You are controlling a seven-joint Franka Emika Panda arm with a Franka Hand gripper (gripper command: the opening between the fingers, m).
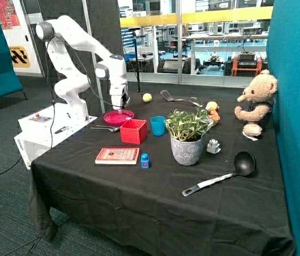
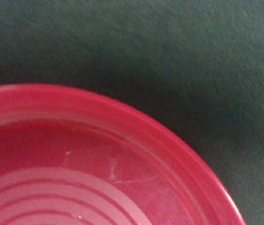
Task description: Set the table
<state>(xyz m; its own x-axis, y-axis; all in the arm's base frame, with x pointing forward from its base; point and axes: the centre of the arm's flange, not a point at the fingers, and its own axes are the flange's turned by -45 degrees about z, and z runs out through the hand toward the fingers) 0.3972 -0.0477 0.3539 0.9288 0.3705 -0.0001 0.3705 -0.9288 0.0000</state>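
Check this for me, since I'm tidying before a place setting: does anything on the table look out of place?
Yes. A teddy bear, a potted plant, a book and a ladle lie scattered over the table, odd beside the pink plate under the gripper.

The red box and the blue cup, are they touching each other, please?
Apart. The outside view shows a strip of black cloth between the red box and the blue cup.

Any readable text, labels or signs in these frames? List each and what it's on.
None readable.
Red book: cover print too small.
Robot base box: side marking too small.
Yellow-black wall sign: a pattern, no legible words.
Gripper sits at the pink plate, which has no text.
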